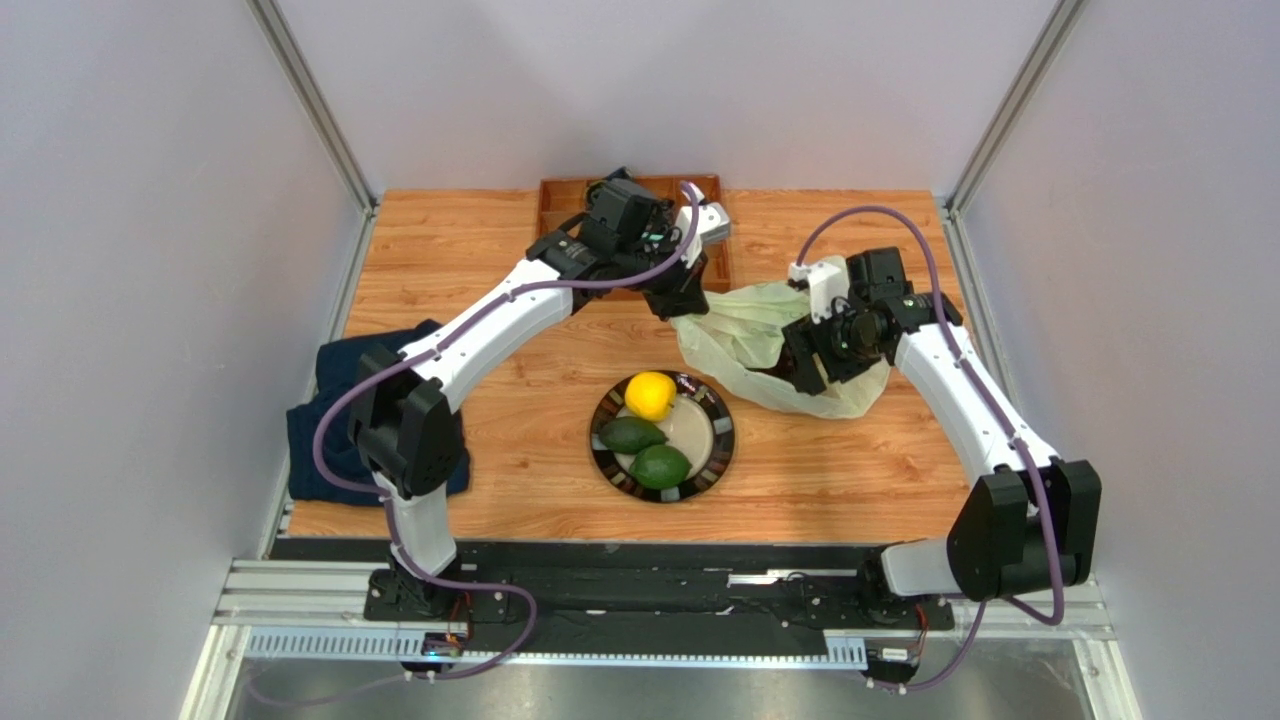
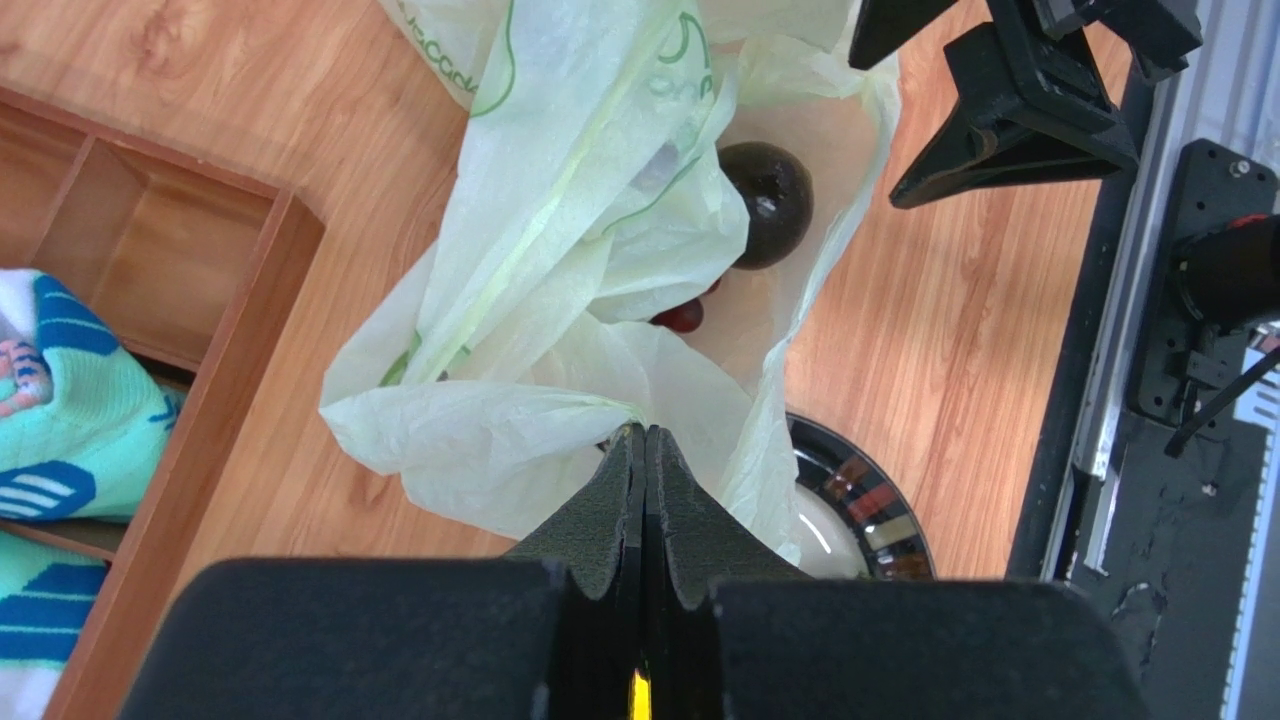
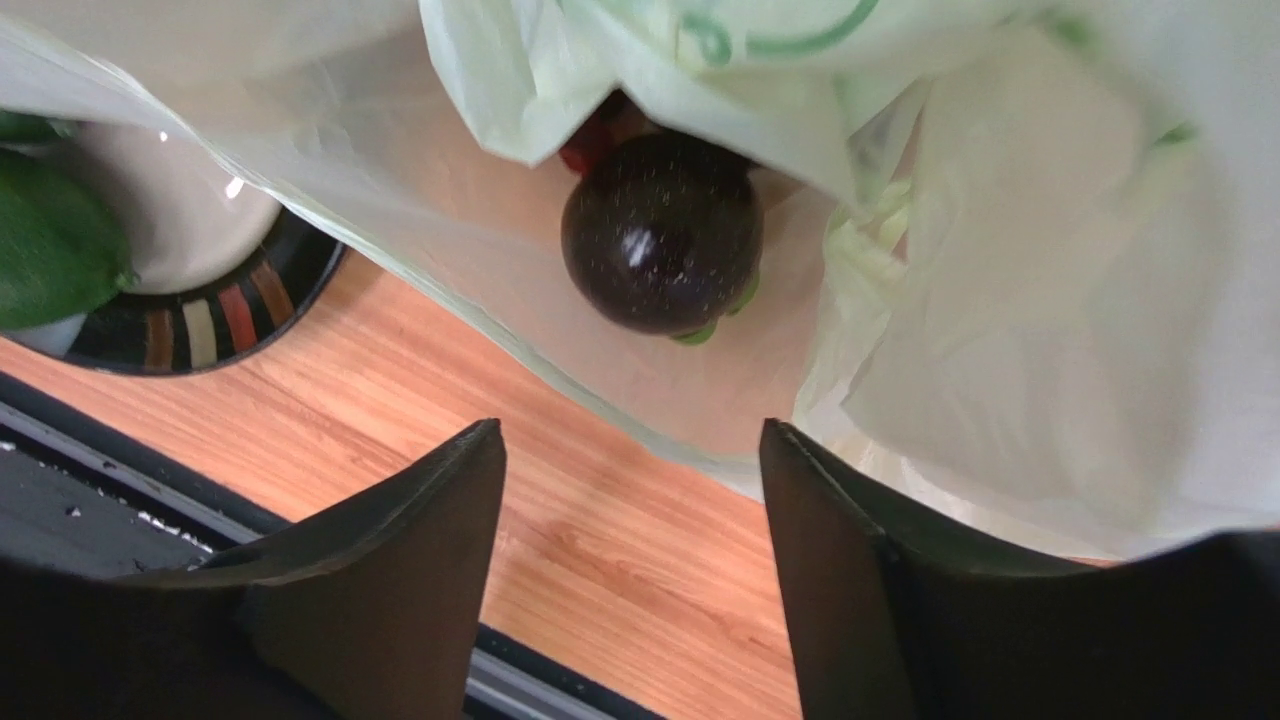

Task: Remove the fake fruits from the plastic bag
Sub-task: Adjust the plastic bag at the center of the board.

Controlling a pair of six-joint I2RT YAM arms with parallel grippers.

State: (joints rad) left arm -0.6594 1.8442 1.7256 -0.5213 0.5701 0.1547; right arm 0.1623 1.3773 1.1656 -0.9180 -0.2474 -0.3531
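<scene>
The plastic bag (image 1: 751,338) lies right of centre, pale green and crinkled. My left gripper (image 2: 646,437) is shut on a fold of its rim and holds the mouth of the plastic bag (image 2: 556,255) up. A dark round fruit (image 3: 661,233) sits inside the mouth, with a red-purple bit (image 3: 591,144) behind it. My right gripper (image 3: 631,443) stands open just in front of the mouth, over bare wood, with nothing between its fingers. On the striped plate (image 1: 718,428) lie a yellow lemon (image 1: 649,395) and two green avocados (image 1: 633,435).
A wooden tray (image 1: 564,192) stands at the back and holds teal-and-white socks (image 2: 60,405). A dark navy cloth (image 1: 349,378) lies at the table's left edge. Grey walls close in both sides. The plate's rim (image 3: 226,323) is close to my right gripper's left finger.
</scene>
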